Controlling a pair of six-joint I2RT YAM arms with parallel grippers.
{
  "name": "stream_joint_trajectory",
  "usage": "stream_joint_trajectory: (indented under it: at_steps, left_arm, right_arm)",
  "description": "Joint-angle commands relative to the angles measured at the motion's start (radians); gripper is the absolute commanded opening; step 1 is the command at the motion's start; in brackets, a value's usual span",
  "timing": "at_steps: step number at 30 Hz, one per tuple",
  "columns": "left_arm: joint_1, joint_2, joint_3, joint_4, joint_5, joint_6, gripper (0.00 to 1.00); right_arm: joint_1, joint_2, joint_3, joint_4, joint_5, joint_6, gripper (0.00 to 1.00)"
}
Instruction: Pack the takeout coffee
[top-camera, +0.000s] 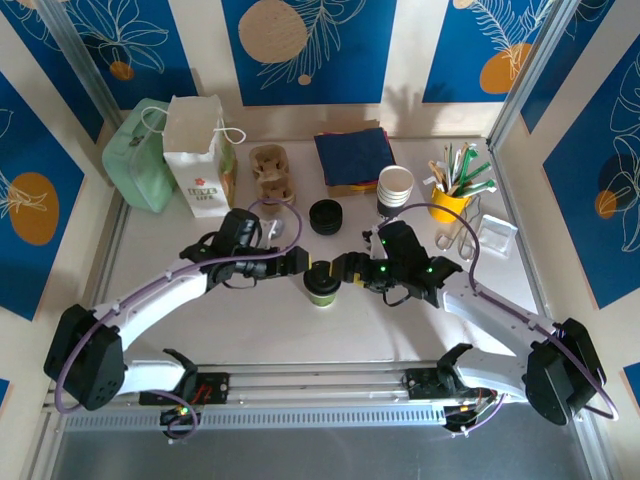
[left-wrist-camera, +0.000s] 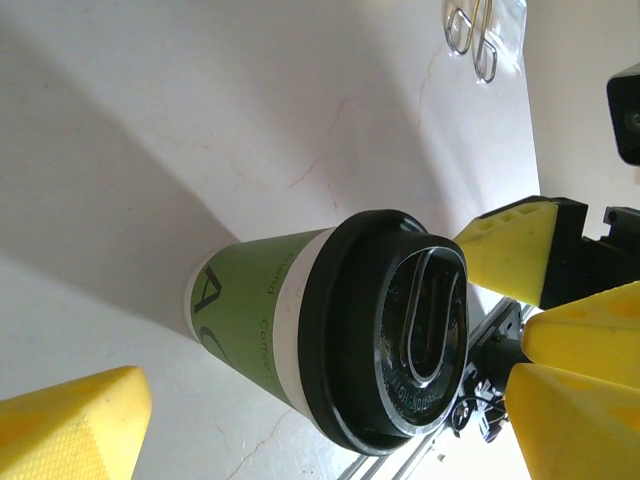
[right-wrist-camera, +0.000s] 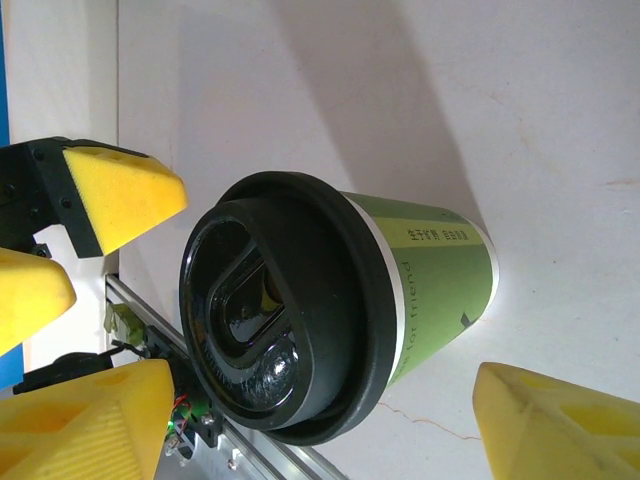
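The takeout coffee (top-camera: 321, 284) is a green paper cup with a white band and a round black lid, standing upright at the table's middle front. My left gripper (top-camera: 299, 262) sits just left of it, open. My right gripper (top-camera: 344, 270) sits just right of it, open too. In the left wrist view the coffee (left-wrist-camera: 330, 335) lies between my wide-apart yellow fingers (left-wrist-camera: 70, 430), untouched. The right wrist view shows the same cup (right-wrist-camera: 330, 310) between that gripper's yellow fingers (right-wrist-camera: 560, 430), with gaps on both sides.
Along the back stand a green bag (top-camera: 140, 155), a white paper bag (top-camera: 198, 150), a cardboard cup carrier (top-camera: 272, 172), blue napkins (top-camera: 353, 155), lidless stacked cups (top-camera: 395, 187), loose black lids (top-camera: 326, 215) and a yellow utensil cup (top-camera: 450, 200). A clear box (top-camera: 497, 237) sits right.
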Motion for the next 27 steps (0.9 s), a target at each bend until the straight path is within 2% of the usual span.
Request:
stream_joint_trajectory:
  at_steps: [1,16,27]
  left_arm:
    - [-0.009,0.017,-0.017,0.044,0.048,0.024,0.88]
    - [-0.021,0.085,-0.049,0.117,0.109,0.024,0.80]
    - [-0.021,0.109,-0.028,0.057,0.099,0.060,0.76]
  right_arm:
    - [0.008,0.008,-0.010,0.017,0.006,-0.012,0.76]
    - [0.010,0.025,-0.022,0.025,0.009,-0.009,0.73]
    - [0.008,0.034,-0.027,0.024,0.021,-0.004,0.71]
